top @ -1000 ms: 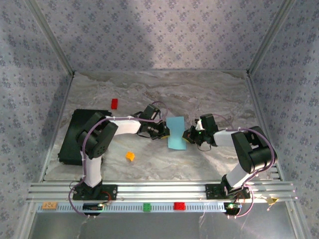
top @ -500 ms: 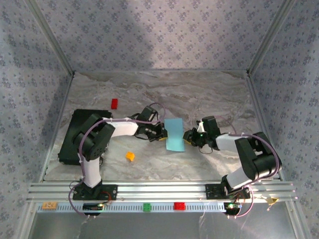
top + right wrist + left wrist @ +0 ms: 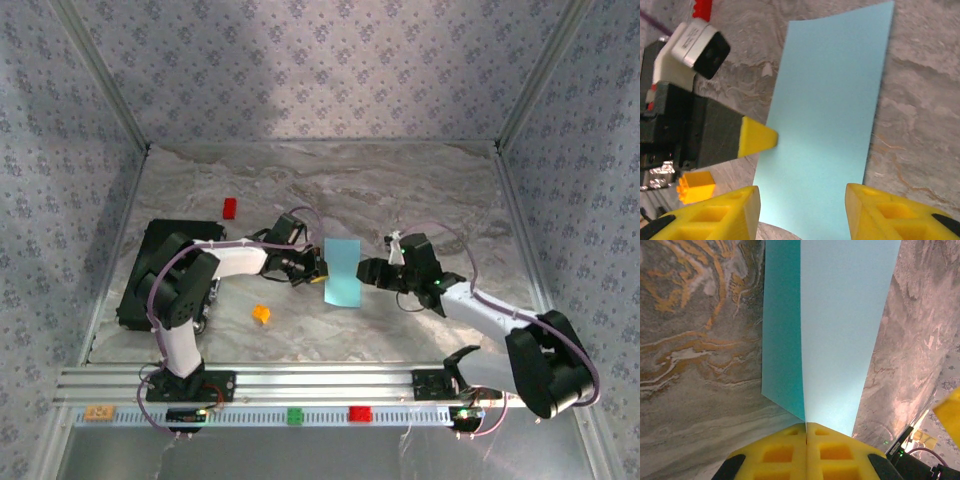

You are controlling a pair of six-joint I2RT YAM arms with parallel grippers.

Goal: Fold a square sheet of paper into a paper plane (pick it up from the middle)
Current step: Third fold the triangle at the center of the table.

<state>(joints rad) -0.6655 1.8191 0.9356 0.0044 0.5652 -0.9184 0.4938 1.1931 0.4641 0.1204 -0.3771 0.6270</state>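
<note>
The square sheet of paper (image 3: 342,272) is light blue and shows as a narrow upright rectangle at the table's middle. My left gripper (image 3: 316,270) is shut on its left edge. In the left wrist view the yellow jaws (image 3: 806,427) are pressed together, and two layers of the paper (image 3: 840,330) fan out from them. My right gripper (image 3: 368,272) sits just right of the sheet, open. In the right wrist view its gripper (image 3: 802,192) has the paper (image 3: 830,115) behind the gap between its fingers, and the left gripper's fingertip (image 3: 757,137) touches the sheet's far edge.
A black slab (image 3: 165,270) lies at the left. A red block (image 3: 229,207) sits behind it and an orange block (image 3: 261,313) lies near the left arm. Green (image 3: 295,415) and red (image 3: 359,413) blocks rest on the front rail. Patterned walls enclose the table.
My right gripper has opened and let go of the paper's right edge, while its arm rose. The sheet shifted slightly left in my still-shut left gripper.
</note>
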